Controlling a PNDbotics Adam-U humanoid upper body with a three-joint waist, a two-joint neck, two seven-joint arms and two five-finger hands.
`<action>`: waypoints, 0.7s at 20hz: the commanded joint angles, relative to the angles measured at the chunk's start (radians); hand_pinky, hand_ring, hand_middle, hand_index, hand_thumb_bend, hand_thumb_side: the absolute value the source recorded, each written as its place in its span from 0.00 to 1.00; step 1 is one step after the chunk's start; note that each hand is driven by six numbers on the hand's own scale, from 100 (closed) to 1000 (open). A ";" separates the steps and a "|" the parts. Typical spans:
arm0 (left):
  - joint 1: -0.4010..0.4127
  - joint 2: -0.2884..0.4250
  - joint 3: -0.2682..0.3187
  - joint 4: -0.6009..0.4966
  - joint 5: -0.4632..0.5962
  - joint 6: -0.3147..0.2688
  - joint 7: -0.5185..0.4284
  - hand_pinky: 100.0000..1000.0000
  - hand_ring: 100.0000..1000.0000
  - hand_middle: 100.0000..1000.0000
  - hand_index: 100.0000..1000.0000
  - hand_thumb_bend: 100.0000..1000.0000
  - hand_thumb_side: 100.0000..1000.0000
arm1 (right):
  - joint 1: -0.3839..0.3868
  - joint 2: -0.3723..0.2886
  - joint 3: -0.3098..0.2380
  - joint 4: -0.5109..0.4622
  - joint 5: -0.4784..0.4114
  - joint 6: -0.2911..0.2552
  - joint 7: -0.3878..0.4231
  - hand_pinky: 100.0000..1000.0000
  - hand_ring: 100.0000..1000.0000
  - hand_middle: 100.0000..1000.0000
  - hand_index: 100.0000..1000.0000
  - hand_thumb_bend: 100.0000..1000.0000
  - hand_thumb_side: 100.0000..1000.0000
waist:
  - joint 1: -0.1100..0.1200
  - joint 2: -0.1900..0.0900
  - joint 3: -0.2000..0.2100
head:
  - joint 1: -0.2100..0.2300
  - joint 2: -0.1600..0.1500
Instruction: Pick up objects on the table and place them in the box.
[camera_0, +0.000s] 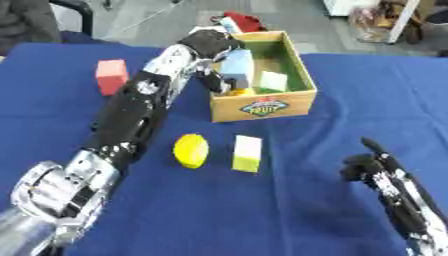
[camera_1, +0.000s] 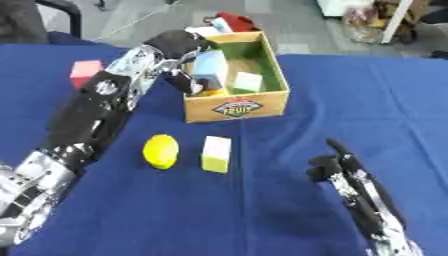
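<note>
The left robot hand (camera_0: 210, 42) reaches across the blue tabletop (camera_0: 350, 90) to the wooden box (camera_0: 262, 107) at 12 o'clock, its fingers curled round a light blue block (camera_0: 236, 67) held upright just inside the box's left wall. Within the green-lined box sit a pale green block (camera_0: 273, 81) and something yellow (camera_0: 238, 92), half hidden beneath the blue block. On the tabletop near the box's front wall, toward 6 o'clock from it, a yellow round object (camera_0: 191, 150) lies just beside a yellow-and-white block (camera_0: 248, 153), the two close but apart. A red block (camera_0: 111, 76) stands at 10 o'clock, well apart from the box, beyond the left arm. The right robot hand (camera_1: 337, 167) rests idle at 4 o'clock, its fingers loosely apart and pointing forward, holding nothing.
</note>
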 joint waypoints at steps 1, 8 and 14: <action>-0.024 0.062 0.014 -0.064 0.088 -0.015 -0.031 0.85 0.79 0.86 0.96 0.04 0.39 | -0.012 -0.010 -0.003 -0.013 -0.003 -0.002 0.000 0.61 0.62 0.63 1.00 0.00 0.68 | -0.003 -0.013 0.004 | -0.008 -0.009; -0.029 0.202 0.050 -0.157 0.304 0.004 -0.119 0.80 0.71 0.77 0.93 0.00 0.15 | -0.010 -0.018 -0.009 -0.011 0.000 -0.003 -0.005 0.61 0.62 0.63 1.00 0.00 0.68 | 0.001 -0.018 0.022 | -0.020 -0.007; 0.000 0.295 0.107 -0.107 0.300 0.080 -0.139 0.72 0.59 0.64 0.83 0.00 0.15 | -0.006 -0.023 -0.013 -0.011 0.001 -0.003 -0.010 0.61 0.62 0.63 1.00 0.00 0.68 | 0.005 -0.022 0.042 | -0.032 -0.007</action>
